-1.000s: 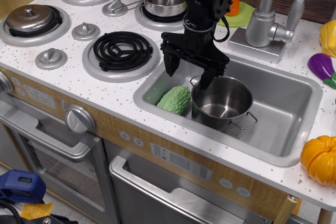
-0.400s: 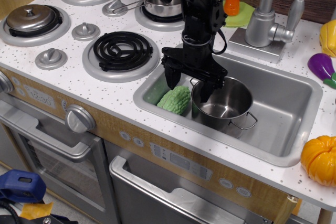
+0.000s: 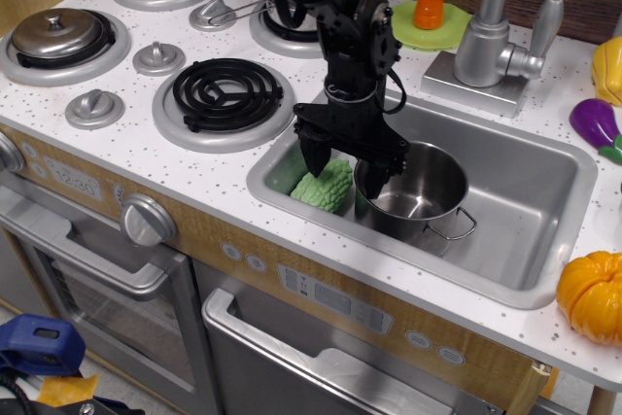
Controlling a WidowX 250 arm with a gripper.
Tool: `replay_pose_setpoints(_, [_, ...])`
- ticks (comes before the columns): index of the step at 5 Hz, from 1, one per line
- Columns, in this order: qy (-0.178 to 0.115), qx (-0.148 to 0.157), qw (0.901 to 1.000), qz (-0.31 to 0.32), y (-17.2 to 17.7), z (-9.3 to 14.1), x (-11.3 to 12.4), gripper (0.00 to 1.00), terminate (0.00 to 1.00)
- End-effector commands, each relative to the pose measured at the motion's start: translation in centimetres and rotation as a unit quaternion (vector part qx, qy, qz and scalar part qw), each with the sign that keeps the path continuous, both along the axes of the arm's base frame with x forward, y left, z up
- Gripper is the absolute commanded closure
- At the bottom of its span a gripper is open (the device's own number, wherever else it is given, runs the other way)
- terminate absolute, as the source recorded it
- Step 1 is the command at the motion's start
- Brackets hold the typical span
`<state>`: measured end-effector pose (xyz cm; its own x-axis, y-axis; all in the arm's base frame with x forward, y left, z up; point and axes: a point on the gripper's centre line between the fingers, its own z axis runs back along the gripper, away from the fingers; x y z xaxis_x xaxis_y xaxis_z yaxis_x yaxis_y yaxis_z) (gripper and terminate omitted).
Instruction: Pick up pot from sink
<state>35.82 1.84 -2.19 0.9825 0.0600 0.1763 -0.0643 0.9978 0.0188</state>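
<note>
The shiny steel pot stands upright in the left half of the silver-grey sink, its wire loop handle facing front right. A bumpy green vegetable lies touching its left side. My black gripper is open and points down into the sink. Its right finger is inside the pot's left rim and its left finger sits over the green vegetable. The pot's left wall lies between the fingers. The pot rests on the sink floor.
A black coil burner lies left of the sink. The faucet stands behind it. A carrot on a green plate is at the back. An orange pumpkin and a purple eggplant lie at right. Lidded pots sit on the far-left burners.
My gripper has moved down and slightly left, into the sink, with its fingers now astride the pot's left rim. The pot and the vegetable have not moved.
</note>
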Motion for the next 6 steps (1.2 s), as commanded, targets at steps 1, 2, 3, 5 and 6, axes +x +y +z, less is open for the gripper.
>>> replay_pose_setpoints(1, [-0.020,-0.024,0.9995,0.008,1.0,-0.3,0.6,0.00,0.00])
replay_pose_setpoints(2, [-0.013,-0.026,0.9994,0.020,0.8,-0.3,0.6,1.00,0.00])
replay_pose_setpoints(3, [-0.005,-0.019,0.9995,0.024,0.3,0.4,0.5,1.00,0.00])
replay_pose_setpoints(5, [-0.005,0.000,0.9996,0.026,-1.4,1.9,0.8,1.00,0.00])
replay_pose_setpoints(6, [-0.008,0.018,0.9995,0.023,-1.5,3.4,1.3,1.00,0.00])
